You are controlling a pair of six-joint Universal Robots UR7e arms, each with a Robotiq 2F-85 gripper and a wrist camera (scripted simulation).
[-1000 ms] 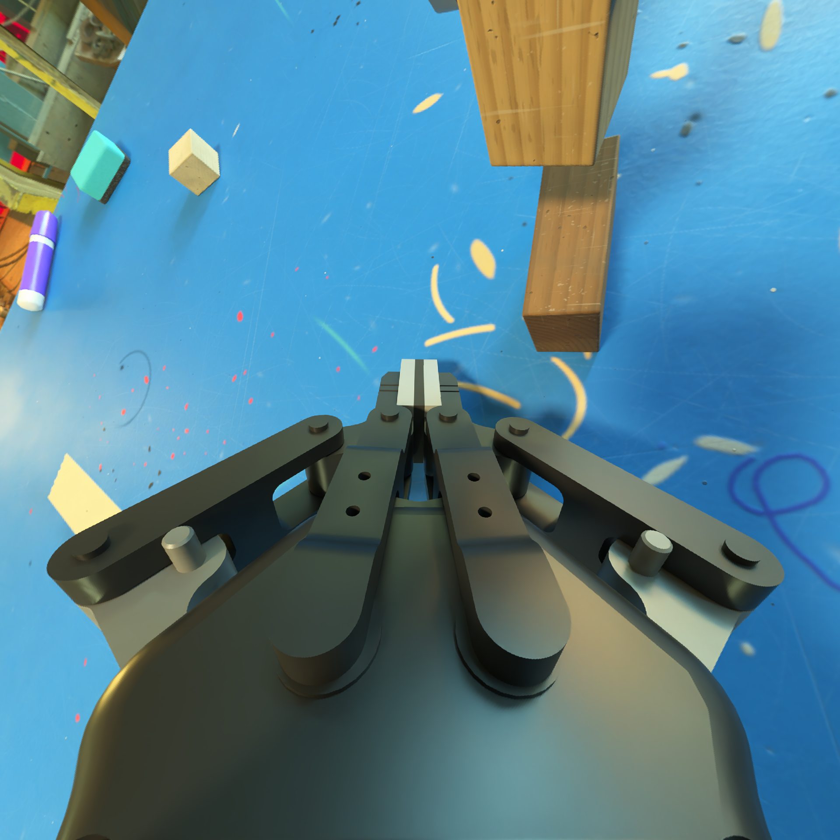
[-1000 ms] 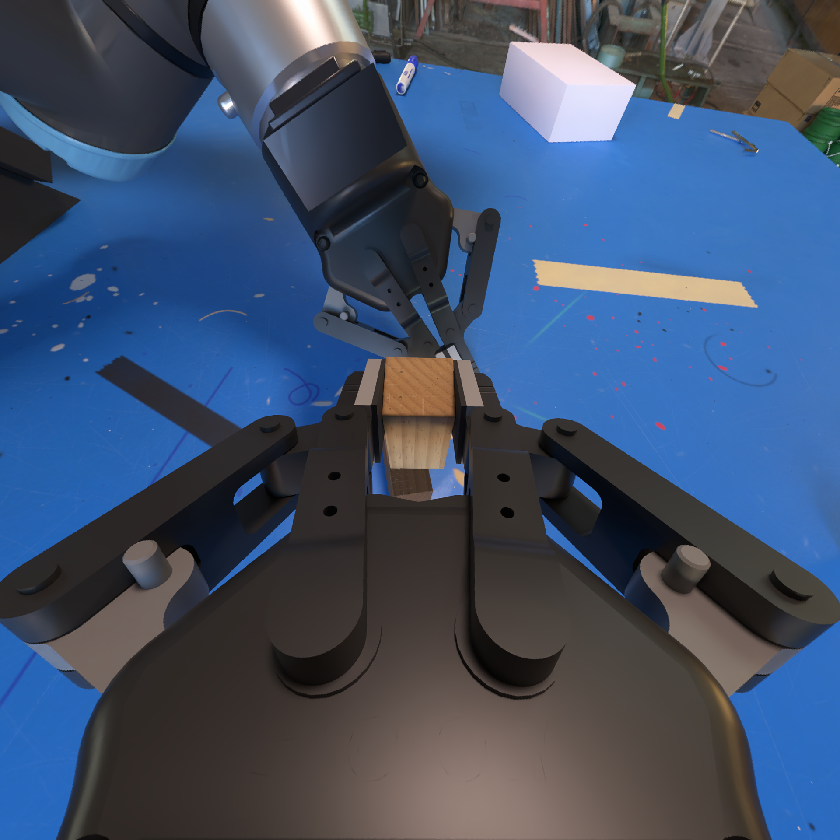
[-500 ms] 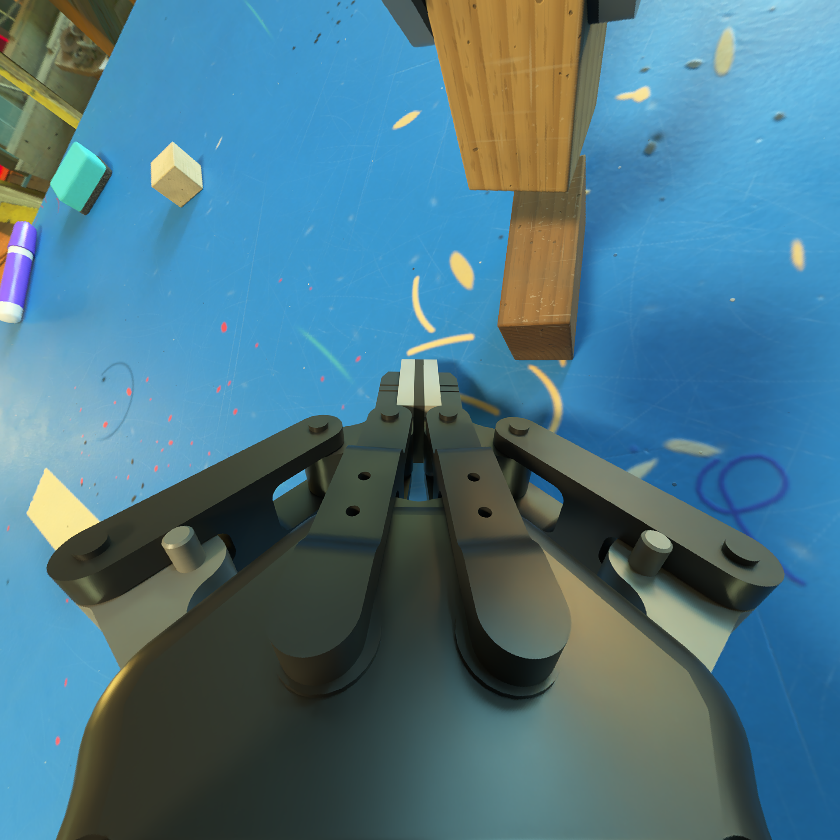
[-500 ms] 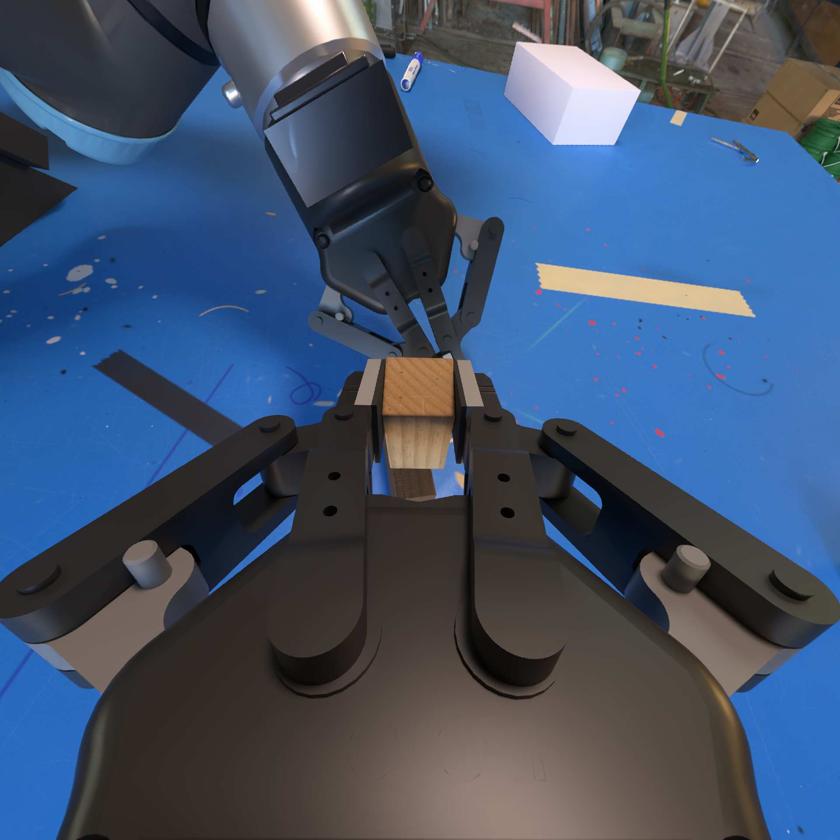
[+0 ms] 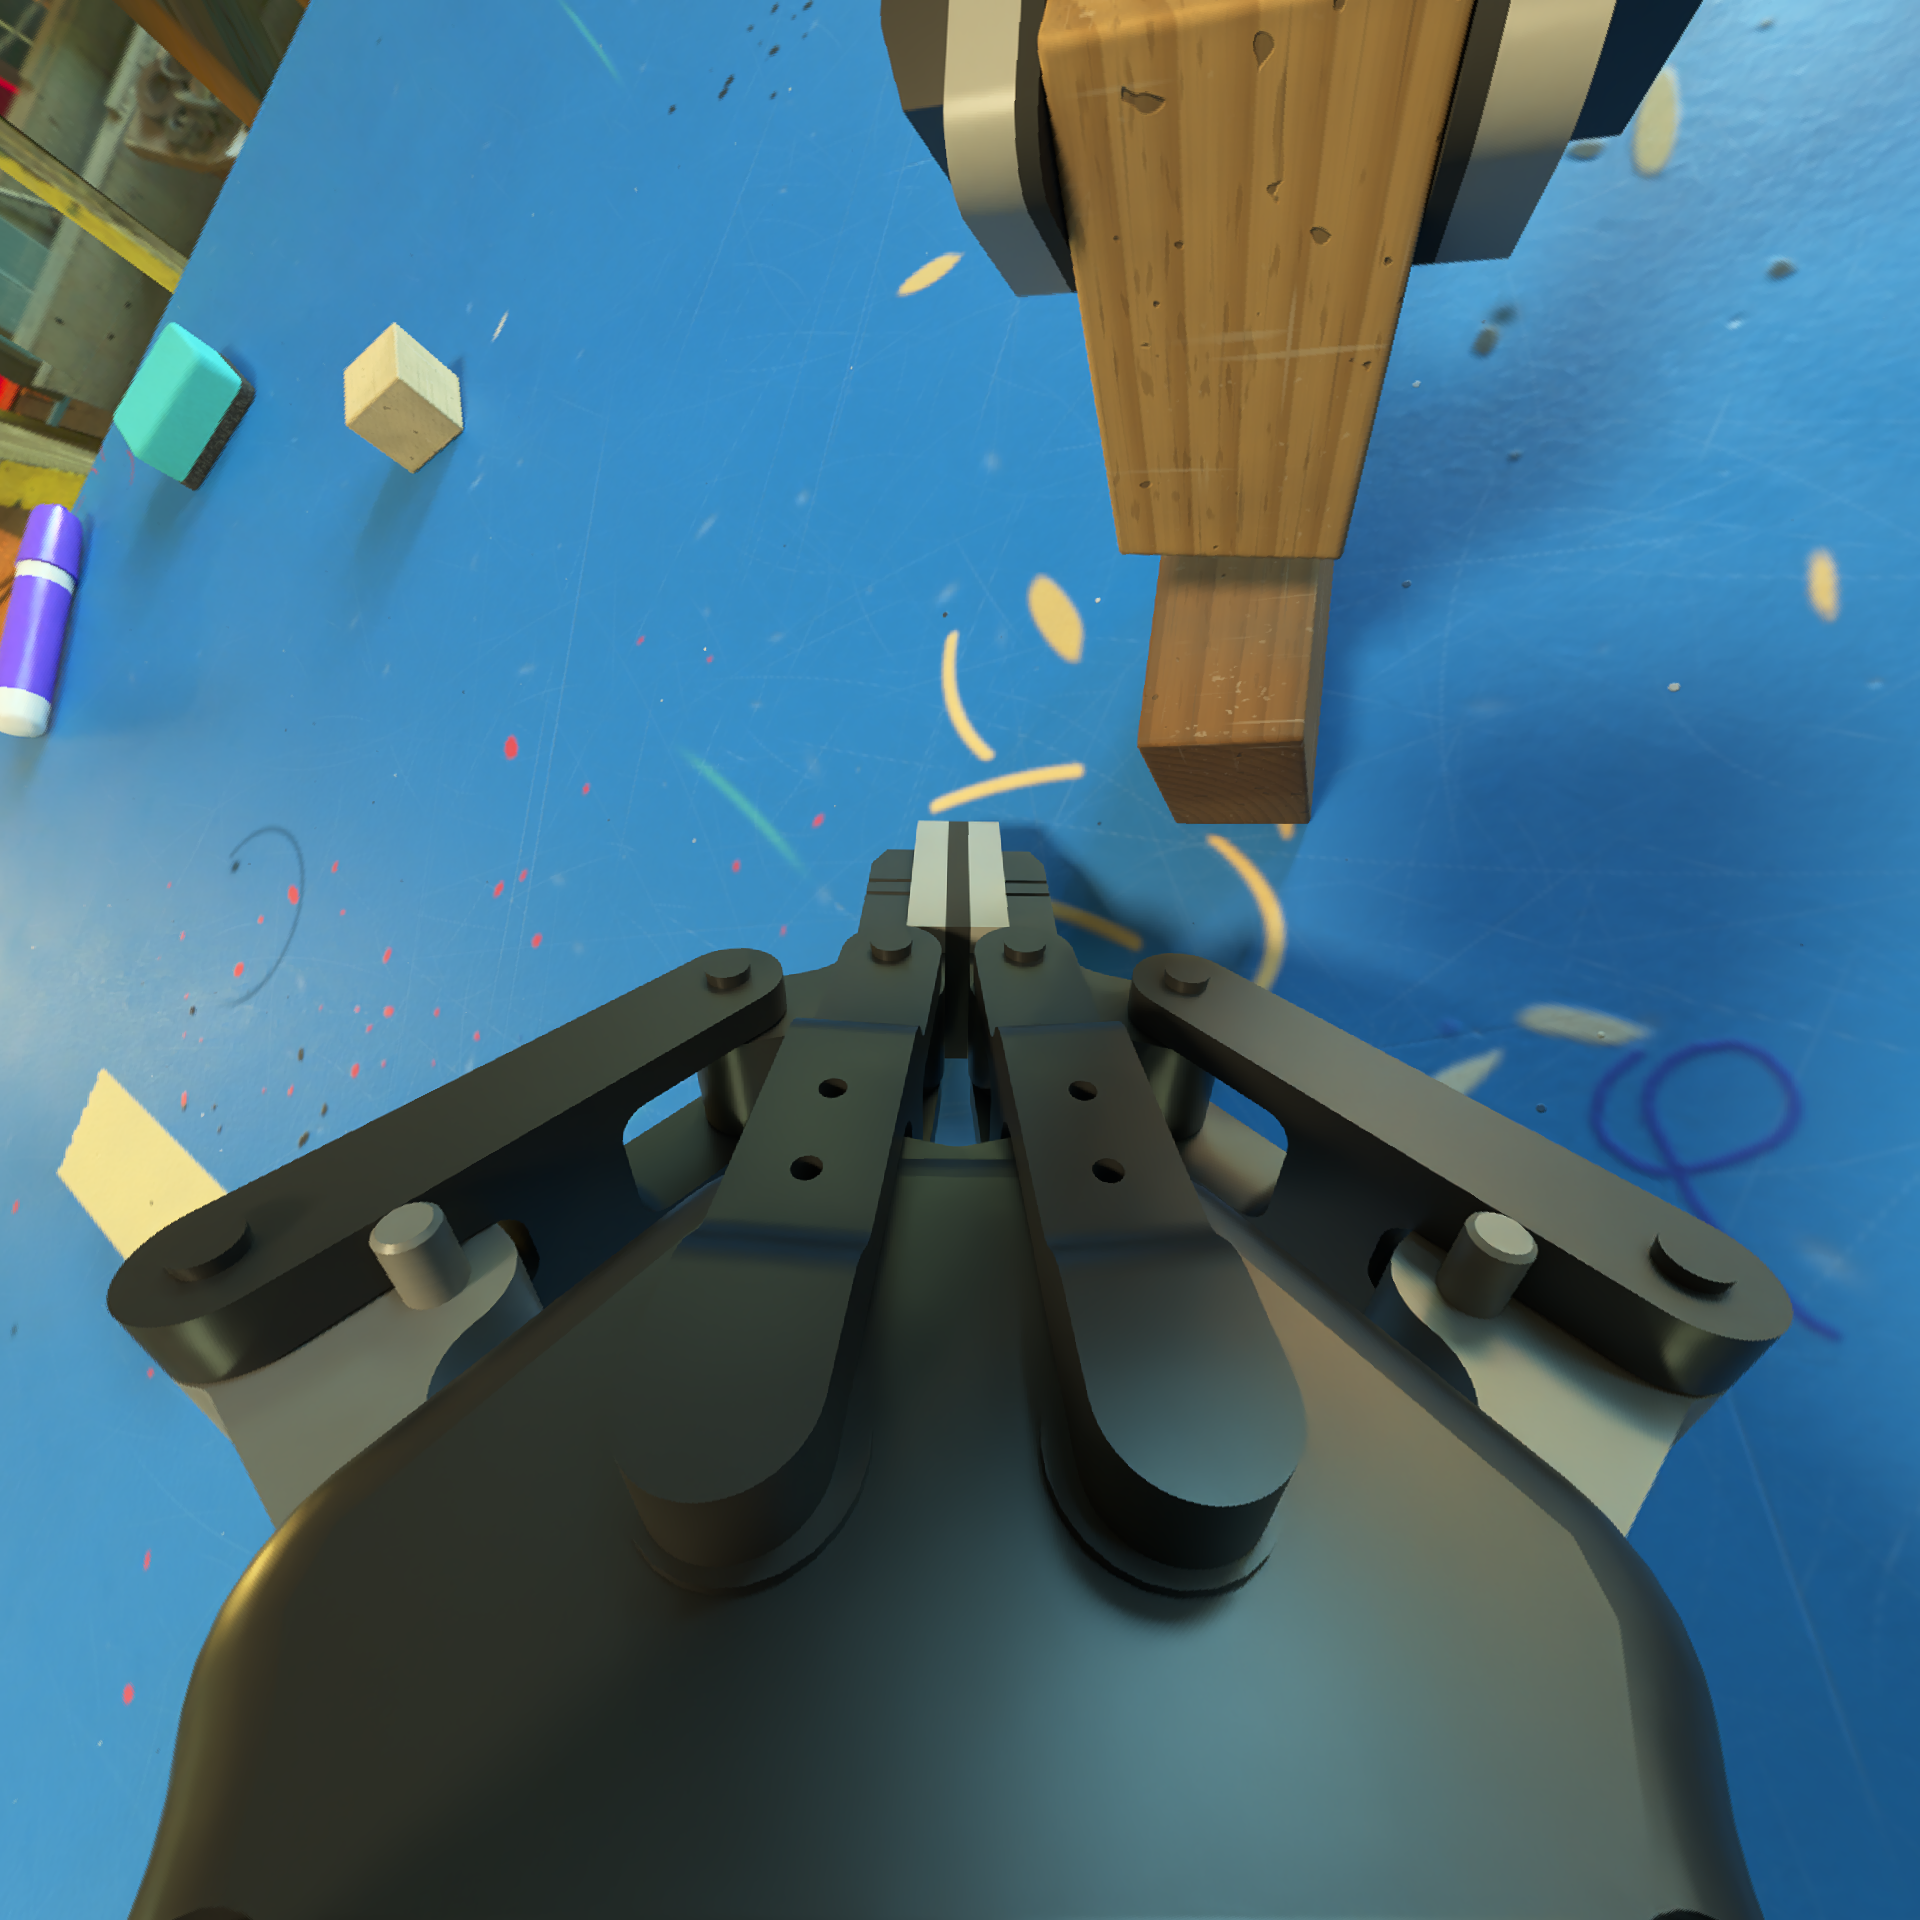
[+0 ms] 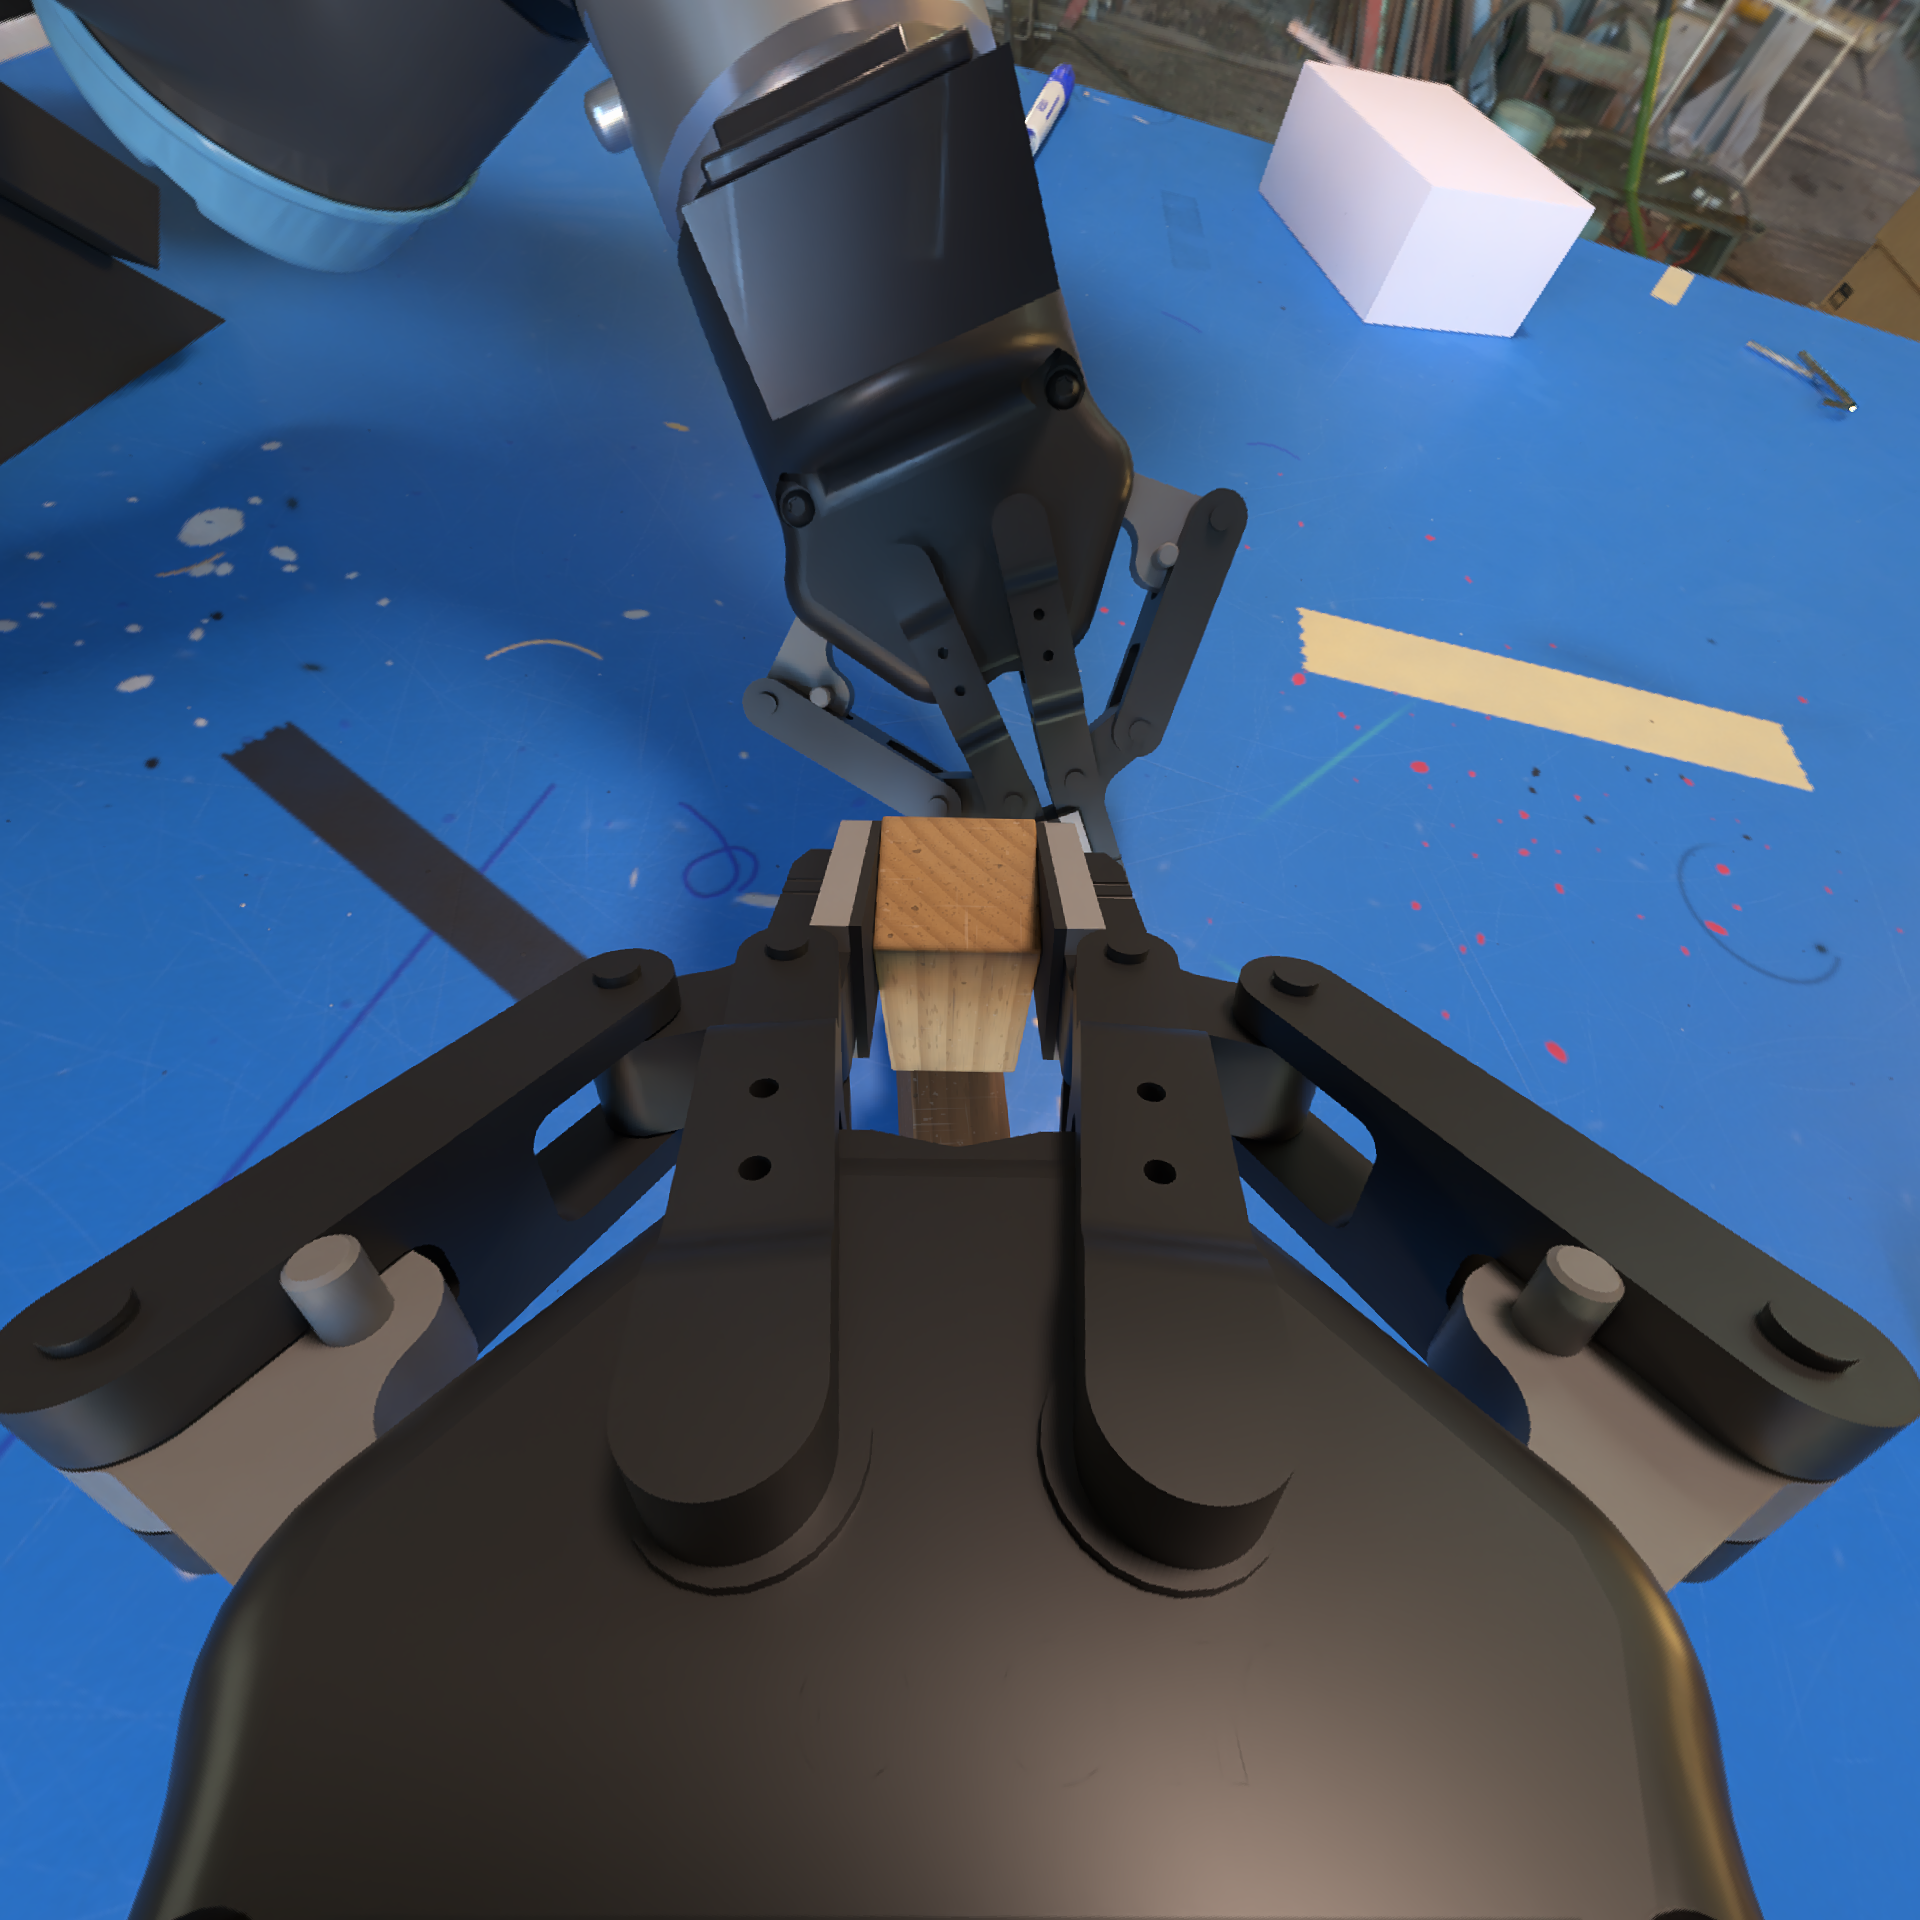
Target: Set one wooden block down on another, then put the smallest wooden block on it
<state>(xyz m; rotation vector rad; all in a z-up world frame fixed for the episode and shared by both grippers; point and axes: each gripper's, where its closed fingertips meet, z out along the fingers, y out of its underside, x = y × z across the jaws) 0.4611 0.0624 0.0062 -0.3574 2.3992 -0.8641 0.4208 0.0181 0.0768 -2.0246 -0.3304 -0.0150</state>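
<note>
Blue table [image 5: 644,582]; tan grained block [image 5: 1236,343]; darker brown block [image 5: 1231,686]; pale cube [image 5: 402,398]; teal eraser [image 5: 179,403]; purple-white marker [image 5: 37,619].

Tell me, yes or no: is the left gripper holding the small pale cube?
No, the left gripper is shut on nothing, and the small pale cube sits apart on the blue table.

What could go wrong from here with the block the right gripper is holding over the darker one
The held wooden block hangs above the darker block and may be off-centre; released so, it could tip off. The shut left gripper sits near that block's end and might nudge it. The right gripper hides the gap below, so height is hard to judge.
</note>
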